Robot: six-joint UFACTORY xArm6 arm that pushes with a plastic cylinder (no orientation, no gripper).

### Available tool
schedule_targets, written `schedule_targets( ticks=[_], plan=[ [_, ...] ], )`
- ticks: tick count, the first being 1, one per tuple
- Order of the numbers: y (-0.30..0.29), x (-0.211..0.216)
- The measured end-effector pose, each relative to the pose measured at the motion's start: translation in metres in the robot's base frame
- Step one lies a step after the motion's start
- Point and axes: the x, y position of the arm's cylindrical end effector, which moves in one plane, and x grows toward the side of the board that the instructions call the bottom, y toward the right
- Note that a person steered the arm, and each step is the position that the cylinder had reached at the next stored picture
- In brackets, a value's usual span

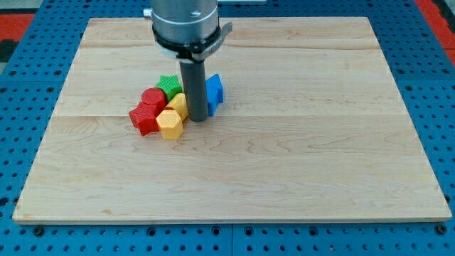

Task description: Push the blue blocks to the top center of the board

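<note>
A blue block (215, 92) lies left of the board's middle, partly hidden behind my dark rod. My tip (197, 117) rests on the board just left of and below the blue block, touching or almost touching it. A second blue block shows close to the first. Left of the tip is a tight cluster: a green block (168, 85), a red cylinder-like block (152, 97), a second red block (144, 118), a yellow hexagonal block (170, 124) and another yellow block (178, 104) right next to the rod.
The wooden board (298, 156) lies on a blue perforated table (28, 43). The arm's grey body (186, 25) hangs over the board's top edge, left of centre.
</note>
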Motion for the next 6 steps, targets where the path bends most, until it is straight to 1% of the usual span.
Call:
schedule_targets(
  ticks=[1, 2, 3, 5, 6],
  plan=[
    [0.011, -0.017],
    [0.043, -0.036],
    [0.053, -0.069],
    [0.052, -0.154],
    [0.029, -0.183]
  ],
)
